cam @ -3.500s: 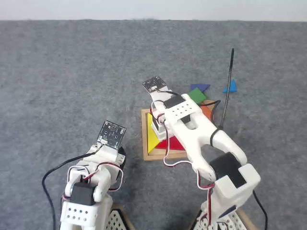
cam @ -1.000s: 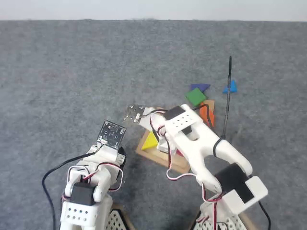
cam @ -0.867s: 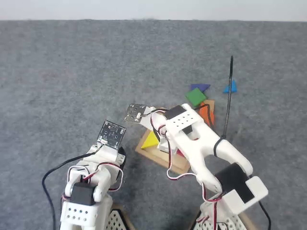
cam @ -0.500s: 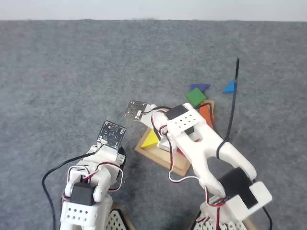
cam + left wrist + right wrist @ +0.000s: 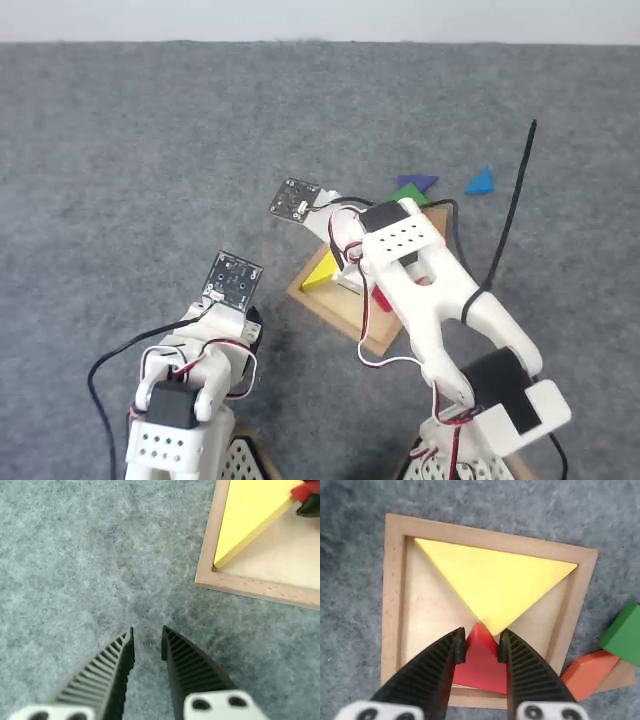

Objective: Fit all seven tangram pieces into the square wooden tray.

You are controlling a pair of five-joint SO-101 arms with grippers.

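Observation:
The square wooden tray (image 5: 330, 316) lies turned at an angle near the table's middle. A large yellow triangle (image 5: 495, 590) lies flat in it along one side, and a red triangle (image 5: 479, 664) points its tip at the yellow one. My right gripper (image 5: 480, 642) is shut on the red triangle's tip, inside the tray. The right arm (image 5: 400, 250) covers much of the tray from above. My left gripper (image 5: 147, 632) hovers over carpet just off a tray corner (image 5: 240, 582), its fingers close together with nothing between them.
Loose pieces lie beyond the tray: a green square (image 5: 408, 193), a purple piece (image 5: 420, 182), a blue triangle (image 5: 481, 181), and an orange piece (image 5: 584, 672) against the tray's outer rim. A thin black rod (image 5: 512, 215) sticks up right of the arm.
The right arm has swung away and to the right, and the tray has turned and slid with it. The left arm has stayed still.

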